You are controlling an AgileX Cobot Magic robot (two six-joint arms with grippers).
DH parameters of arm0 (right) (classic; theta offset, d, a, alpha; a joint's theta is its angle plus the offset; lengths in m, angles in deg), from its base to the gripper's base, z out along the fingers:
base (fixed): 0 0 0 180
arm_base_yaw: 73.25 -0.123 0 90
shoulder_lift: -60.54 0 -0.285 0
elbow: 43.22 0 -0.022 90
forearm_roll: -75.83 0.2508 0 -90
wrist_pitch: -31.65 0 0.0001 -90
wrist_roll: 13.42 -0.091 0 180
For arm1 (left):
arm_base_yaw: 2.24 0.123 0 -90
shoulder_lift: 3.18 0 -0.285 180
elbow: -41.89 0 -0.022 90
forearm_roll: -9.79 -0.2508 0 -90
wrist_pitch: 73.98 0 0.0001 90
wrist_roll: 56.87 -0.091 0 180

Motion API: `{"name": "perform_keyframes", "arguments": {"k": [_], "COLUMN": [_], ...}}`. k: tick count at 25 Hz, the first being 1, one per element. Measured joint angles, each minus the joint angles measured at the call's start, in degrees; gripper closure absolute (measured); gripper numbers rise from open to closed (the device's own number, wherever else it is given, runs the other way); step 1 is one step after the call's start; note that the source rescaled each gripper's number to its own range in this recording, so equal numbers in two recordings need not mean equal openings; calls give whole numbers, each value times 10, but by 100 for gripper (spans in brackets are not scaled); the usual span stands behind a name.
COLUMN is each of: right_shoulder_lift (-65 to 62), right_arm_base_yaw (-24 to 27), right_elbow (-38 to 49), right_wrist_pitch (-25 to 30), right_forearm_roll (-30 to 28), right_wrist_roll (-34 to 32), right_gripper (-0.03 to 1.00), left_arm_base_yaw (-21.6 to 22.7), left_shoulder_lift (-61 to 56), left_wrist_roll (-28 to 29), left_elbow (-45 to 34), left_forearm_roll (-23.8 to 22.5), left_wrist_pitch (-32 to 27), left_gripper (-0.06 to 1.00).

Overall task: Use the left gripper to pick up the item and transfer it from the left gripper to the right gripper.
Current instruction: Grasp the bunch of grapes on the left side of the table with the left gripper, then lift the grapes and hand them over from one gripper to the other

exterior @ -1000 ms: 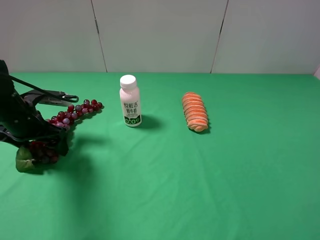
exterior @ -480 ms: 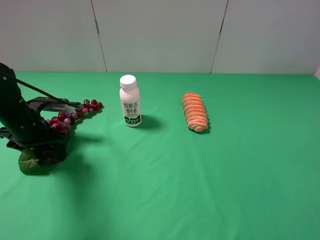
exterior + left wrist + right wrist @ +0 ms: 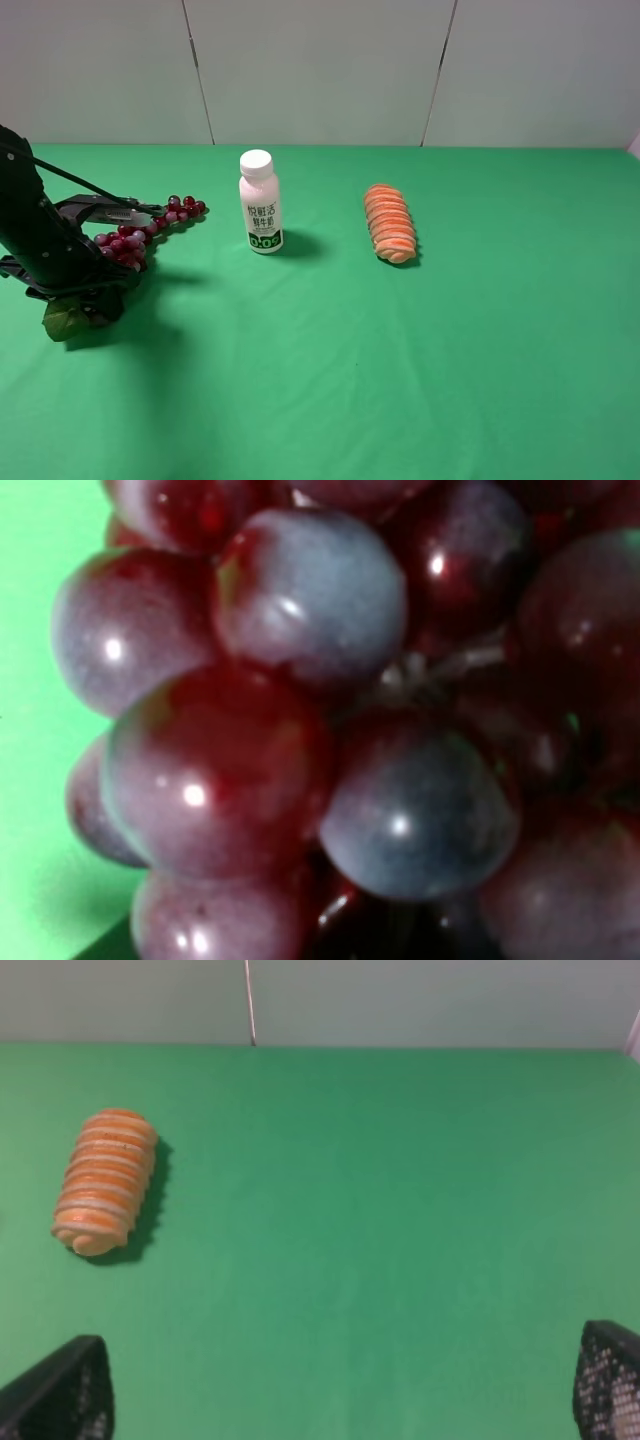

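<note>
Grapes [image 3: 310,600], glossy dark red-purple

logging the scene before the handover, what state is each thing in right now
grapes: lying along the cloth, leaf end under the left gripper, no sign of lift
left gripper: down over the grapes, part shut
right gripper: open, empty, above bare cloth
white bottle: upright, cap on
orange roll: lying on its side, clear of both grippers

Red-purple grapes [image 3: 124,241], white bottle [image 3: 260,206], orange striped roll [image 3: 389,223], green cloth [image 3: 400,360]
</note>
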Motion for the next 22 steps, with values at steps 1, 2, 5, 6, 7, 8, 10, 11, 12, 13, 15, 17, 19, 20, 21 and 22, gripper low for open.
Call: {"name": "perform_keyframes", "arguments": {"k": [1,2,5,6,7,8,10,11,12,13,15,17,19,20,21,22], "right_shoulder_lift": [0,0,0,0,0,0,0,0,0,0,0,0,0,0,0,0], "right_arm_base_yaw": [0,0,0,0,0,0,0,0,0,0,0,0,0,0,0,0], "right_elbow": [0,0,0,0,0,0,0,0,0,0,0,0,0,0,0,0], "right_wrist_pitch": [0,0,0,0,0,0,0,0,0,0,0,0,0,0,0,0], "right_forearm_roll": [0,0,0,0,0,0,0,0,0,0,0,0,0,0,0,0], "right_wrist_roll": [0,0,0,0,0,0,0,0,0,0,0,0,0,0,0,0], "right_gripper": [-3,-3,-3,-3,-3,-3,-3,-3,-3,-3,-3,-3,-3,-3,-3,-3], "left_arm_base_yaw": [0,0,0,0,0,0,0,0,0,0,0,0,0,0,0,0], "left_shoulder_lift": [0,0,-1,-4,-7,-14,-29,-40,-52,-65,-92,-120,-153,-169,-184,-201], "left_wrist_roll": [0,0,0,0,0,0,0,0,0,0,0,0,0,0,0,0], "left_elbow": [0,0,0,0,0,0,0,0,0,0,0,0,0,0,0,0], "left_forearm_roll": [0,0,0,0,0,0,0,0,0,0,-1,-2,-2,-2,-2,-2], "left_wrist_pitch": [0,0,-1,-1,-1,-2,-9,-14,-19,-24,-34,-46,-60,-68,-77,-84], "left_gripper": [75,75,75,75,75,76,76,76,77,77,77,77,77,77,77,77]}}
